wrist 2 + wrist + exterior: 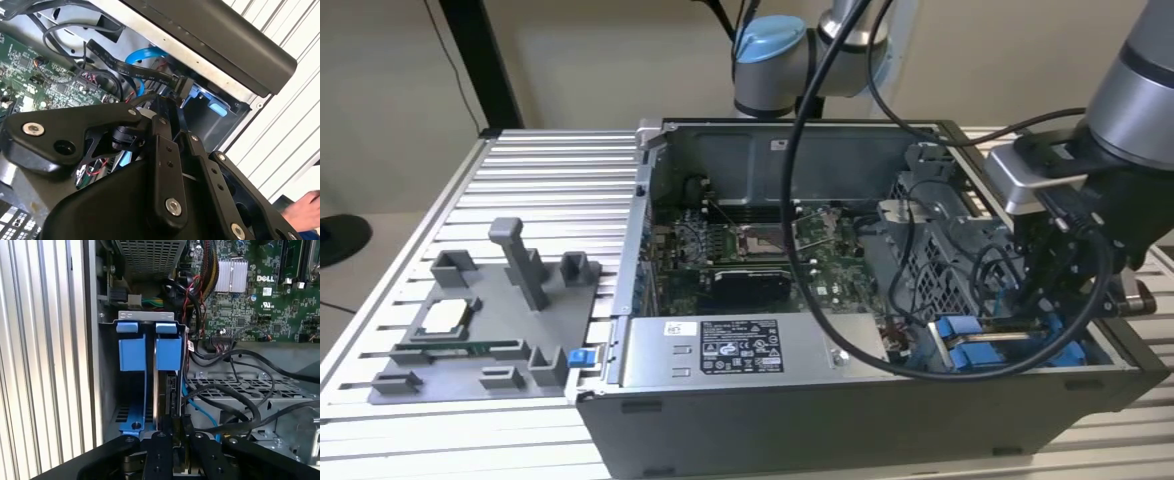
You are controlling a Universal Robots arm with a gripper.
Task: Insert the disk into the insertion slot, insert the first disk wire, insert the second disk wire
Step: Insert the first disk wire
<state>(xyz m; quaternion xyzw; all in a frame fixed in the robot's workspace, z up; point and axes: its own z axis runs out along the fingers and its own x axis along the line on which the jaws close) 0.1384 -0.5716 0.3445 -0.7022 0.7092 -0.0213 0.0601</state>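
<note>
Apparently the disk (167,355) sat edge-on in the insertion slot (145,316), so we judged that step done. Close by the disk hung the claw (177,440), beside a black wire plug (182,87); we could not tell its opening or hold, nor whether that plug was seated.

Exterior view: gripper (1051,300) sits in the case's 4 o'clock corner, tight betw. drive cage (941,250) at its 10 and case wall (854,425) at 6. Thick black cables (789,200) sweep from 12 to 5 across the open top, over the motherboard (747,250). PSU box (720,348) fills 6–7. Free room: ribbed table (547,180) at 9–10, bar the parts fixture (467,330) at 8. First wrist view: insertion slot (167,355) has wires (225,395) crowding just beside it; adjoining blue-railed bay (131,390) is open.
</note>
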